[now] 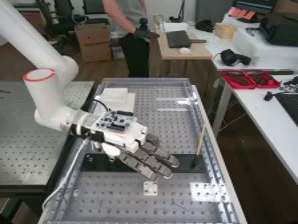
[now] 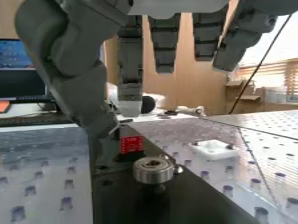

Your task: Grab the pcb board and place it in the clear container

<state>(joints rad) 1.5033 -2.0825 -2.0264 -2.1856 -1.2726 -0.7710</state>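
Small white tray (image 2: 213, 150): sat on the near side, perhaps the clear container, handy for a short carry.
Pcb board (image 2: 131, 145): stood red and upright on the dark bar (image 2: 193, 207), seemingly for easy pinching.
Hand (image 1: 138, 162): held low, fingers nearly straight, gripping nothing, probably to leave room.

The bar (image 1: 98, 164) lies across the benchtop (image 1: 110, 195); on it, 1 PCB board (image 2: 132, 144) near 1 bearing (image 2: 153, 171).

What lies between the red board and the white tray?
Between the red board and white tray, the wrist view shows black strip, then bare perforated bench top.
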